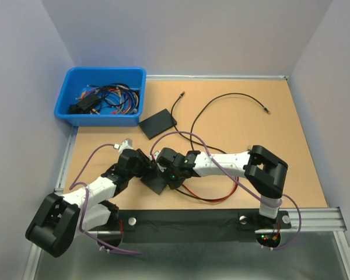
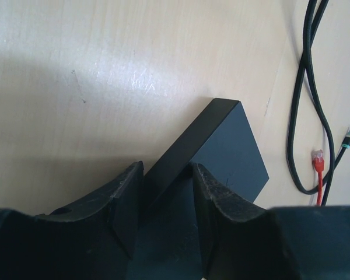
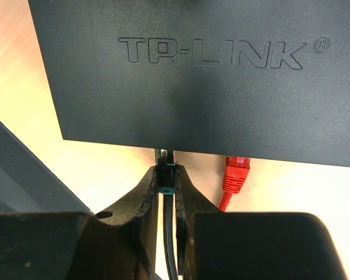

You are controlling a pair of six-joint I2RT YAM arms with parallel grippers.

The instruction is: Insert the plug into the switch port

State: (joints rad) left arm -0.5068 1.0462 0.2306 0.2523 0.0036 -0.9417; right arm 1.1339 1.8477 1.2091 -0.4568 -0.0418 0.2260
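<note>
The switch (image 3: 186,87) is a flat black box marked TP-LINK. It lies between the two arms in the top view (image 1: 154,184). My left gripper (image 2: 166,175) is shut on the switch (image 2: 221,146), one finger on each side of its narrow edge. My right gripper (image 3: 166,172) is shut on the plug (image 3: 166,177), a black connector with a teal clip on a black cable. The plug's tip meets the switch's near edge. The port itself is hidden, so I cannot tell whether the plug is inside it.
A red plug (image 3: 236,172) lies on the table right of the held plug. A second flat black box (image 1: 157,123) and a long black cable (image 1: 233,99) lie farther back. A blue bin (image 1: 102,96) of cables stands at the back left.
</note>
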